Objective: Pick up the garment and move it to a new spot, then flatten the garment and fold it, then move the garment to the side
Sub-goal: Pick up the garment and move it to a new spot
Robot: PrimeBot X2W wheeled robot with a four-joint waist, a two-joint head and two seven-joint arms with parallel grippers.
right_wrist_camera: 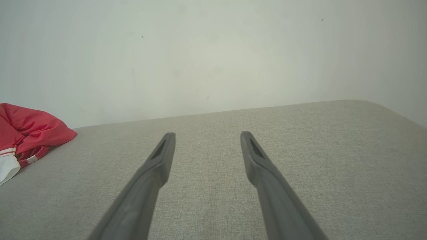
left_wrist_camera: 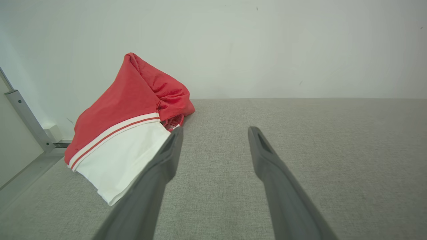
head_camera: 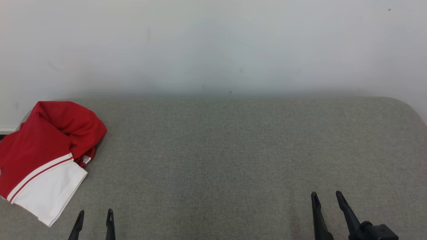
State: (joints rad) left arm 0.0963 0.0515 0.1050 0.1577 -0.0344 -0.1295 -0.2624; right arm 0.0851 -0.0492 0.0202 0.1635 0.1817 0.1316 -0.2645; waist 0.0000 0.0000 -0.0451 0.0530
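A red and white garment [head_camera: 46, 156] lies bunched at the far left of the grey fabric surface [head_camera: 233, 150], its white part toward me, set off by thin red and white stripes. In the left wrist view the garment [left_wrist_camera: 123, 133] sits just left of and beyond my left gripper [left_wrist_camera: 215, 130]. My left gripper [head_camera: 95, 214] stands open and empty at the lower left, a short way right of the garment's white edge. At the lower right, my right gripper [head_camera: 327, 195] is open and empty too, far from the garment [right_wrist_camera: 26, 133].
A pale wall [head_camera: 213, 46] rises directly behind the surface. The surface rounds off at its far right corner [head_camera: 410, 106]. A metal rail [left_wrist_camera: 26, 120] and lower floor strip lie past the left edge, beside the garment.
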